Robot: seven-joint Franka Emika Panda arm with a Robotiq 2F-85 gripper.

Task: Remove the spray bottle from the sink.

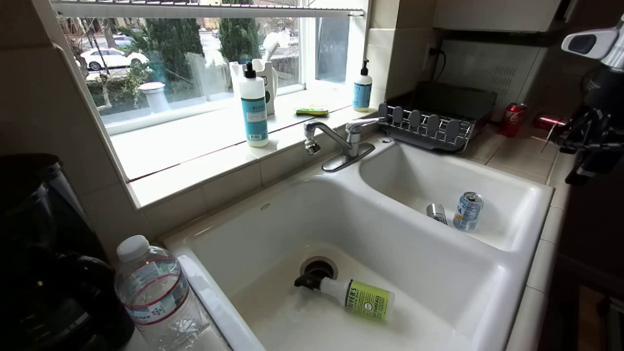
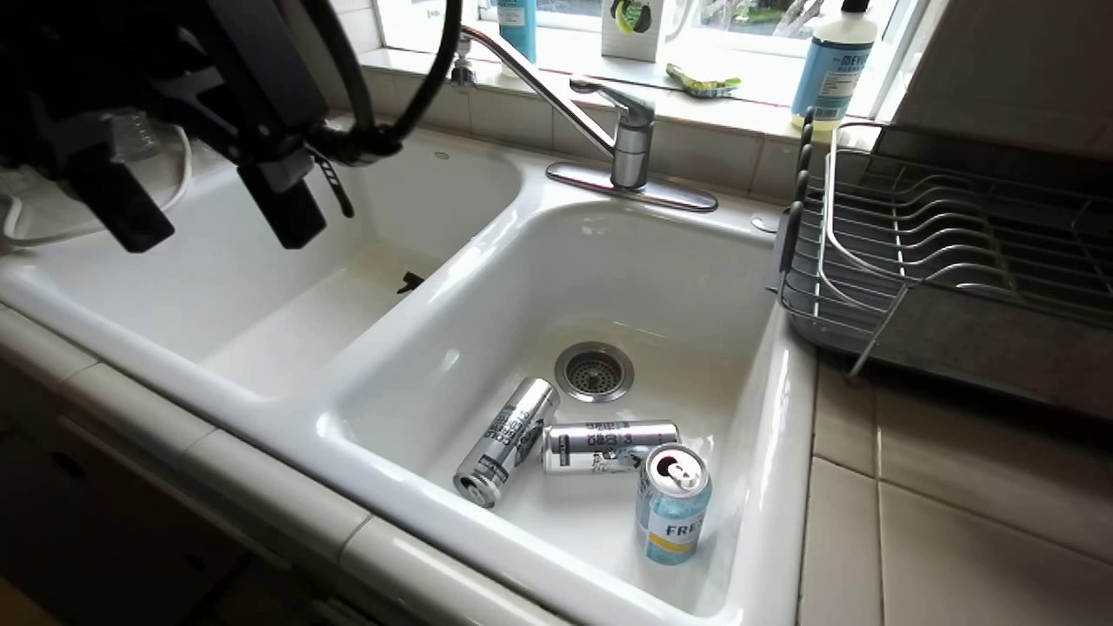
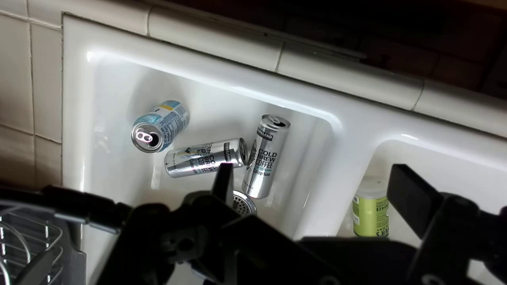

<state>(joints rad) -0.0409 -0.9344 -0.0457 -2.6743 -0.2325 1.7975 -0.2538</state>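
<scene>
The spray bottle [image 1: 369,299] lies on its side on the floor of the wide basin of the sink [image 1: 297,219], its black trigger head at the dark drain. In an exterior view only its black head [image 2: 409,283] shows past the divider. In the wrist view its green-labelled body [image 3: 370,215] shows partly, the rest hidden by my gripper and the divider. My gripper [image 2: 213,228] is open and empty, held high above the sink. In the wrist view its fingers [image 3: 313,174] stand wide apart, well above the bottle and not touching it.
The smaller basin holds two silver cans [image 2: 507,442] [image 2: 609,446] and a blue can [image 2: 674,504]. A chrome faucet [image 1: 348,139] stands behind the divider. A dish rack [image 2: 956,261], a clear water bottle [image 1: 158,297] and blue-labelled bottles [image 1: 254,109] [image 1: 362,90] surround the sink.
</scene>
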